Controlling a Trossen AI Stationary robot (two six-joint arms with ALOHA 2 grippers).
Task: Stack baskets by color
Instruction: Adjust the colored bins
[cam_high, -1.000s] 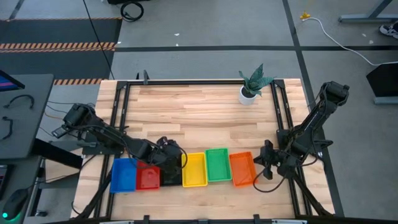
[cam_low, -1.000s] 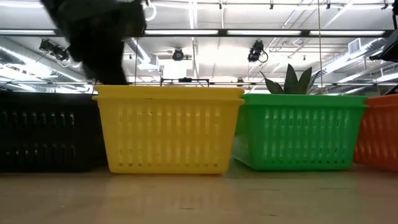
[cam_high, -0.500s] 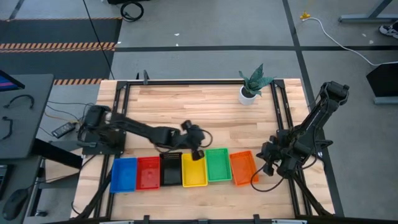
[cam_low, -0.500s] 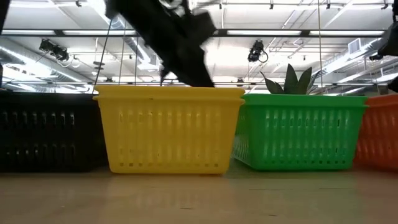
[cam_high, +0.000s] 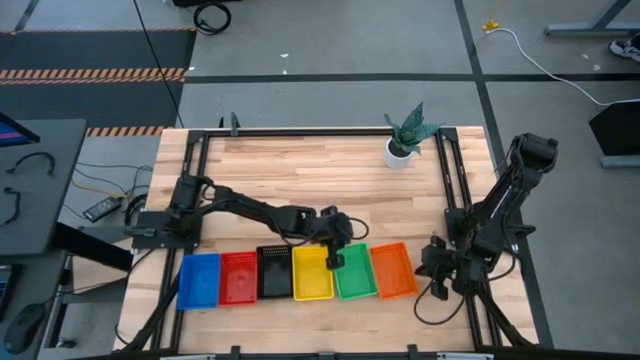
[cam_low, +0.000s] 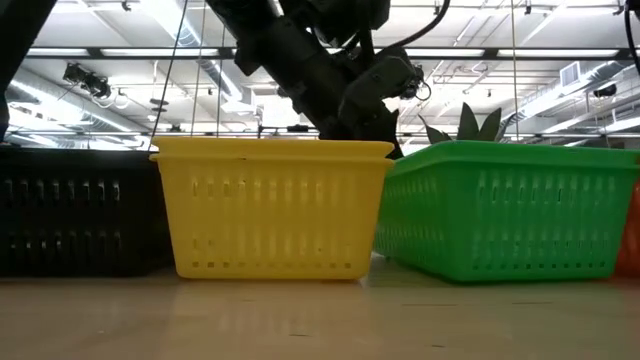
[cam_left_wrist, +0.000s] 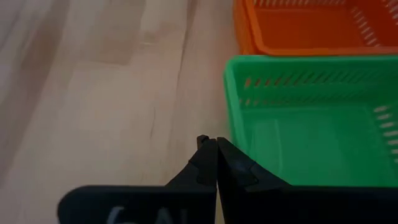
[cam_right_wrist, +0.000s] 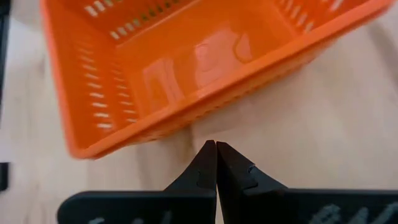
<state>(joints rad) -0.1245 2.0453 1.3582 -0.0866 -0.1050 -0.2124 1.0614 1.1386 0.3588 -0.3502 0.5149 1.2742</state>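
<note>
Pale butcher-block wooden table (cam_high: 330, 170) framed by a black metal rail, standing on a grey concrete floor (cam_high: 330, 95) with striped hazard tape at the far left; overhead, strip lights and ceiling ducts beyond the table in the low view. Small green spiky plant in a white pot (cam_high: 405, 140) near the far edge, well apart from everything else. Along the near edge, a row of shallow rectangular plastic mesh-walled baskets, side by side: blue basket (cam_high: 198, 281), red basket (cam_high: 238, 278), black basket (cam_high: 274, 273), yellow basket (cam_high: 312, 274), green basket (cam_high: 354, 270), orange basket (cam_high: 392, 271). Green one turned slightly askew against its neighbours, its corner close to the yellow wall in the low view. Left arm stretched low across the table from its base on the left, left gripper (cam_high: 334, 256) poised at the far rim of the green basket by the corner nearest the yellow one, fingers pressed together with nothing between them. Right arm folded at the right side, right gripper (cam_high: 432, 262) just beside the orange basket's outer wall, fingers likewise closed and empty above bare wood.
</note>
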